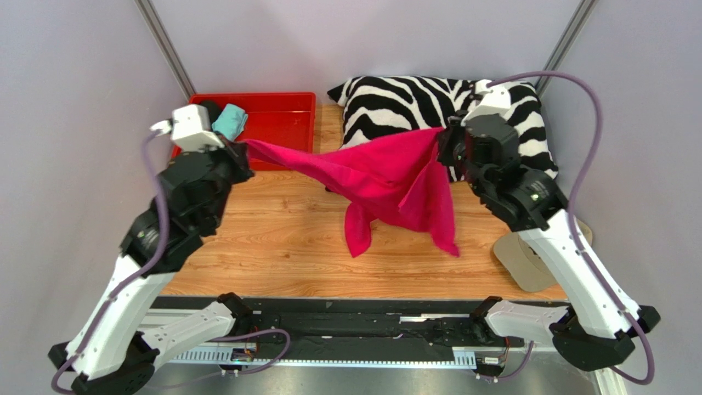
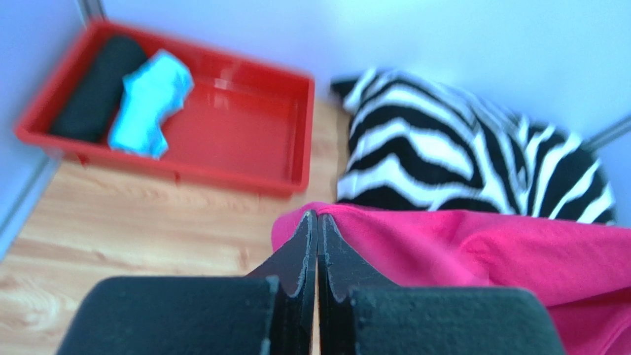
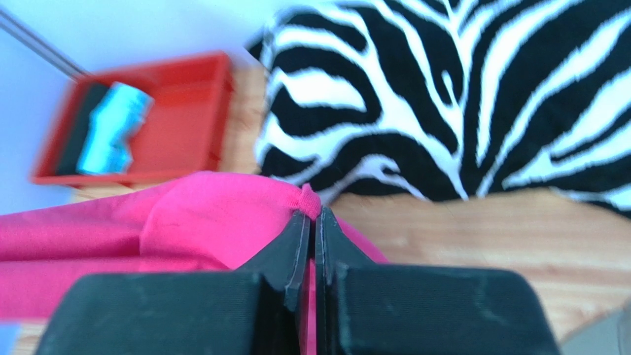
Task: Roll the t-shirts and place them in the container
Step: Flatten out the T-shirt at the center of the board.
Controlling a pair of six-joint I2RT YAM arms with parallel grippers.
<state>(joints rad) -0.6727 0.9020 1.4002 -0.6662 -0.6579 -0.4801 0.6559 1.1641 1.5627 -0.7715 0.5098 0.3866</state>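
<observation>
Between the two arms, above the table (image 1: 272,230), the pink t-shirt (image 1: 387,177) hangs stretched like a hammock, its lower part sagging in loose folds toward the wood. I see the left fingers (image 2: 306,248) pressed fully together on one corner of it, just in front of the red tray (image 1: 255,97). The right fingers (image 3: 298,248) are pinched shut on a small bunch of the opposite edge, close to the zebra pillow (image 1: 395,95). The left wrist view is blurred, so I cannot tell how deep the cloth sits in that pinch; it looks like a thin bite.

My read is that the step in hand is spreading the shirt flat before any roll. To do it well I would hold both ends level and mildly taut and lower them over the bare wood so the hanging folds land first. Then I would draw the cloth out smooth. I would stay off the pillow and the tray, where a teal roll (image 2: 148,100) and a black roll (image 2: 100,85) lie, and avoid any hard pull that could slip the left hold.
</observation>
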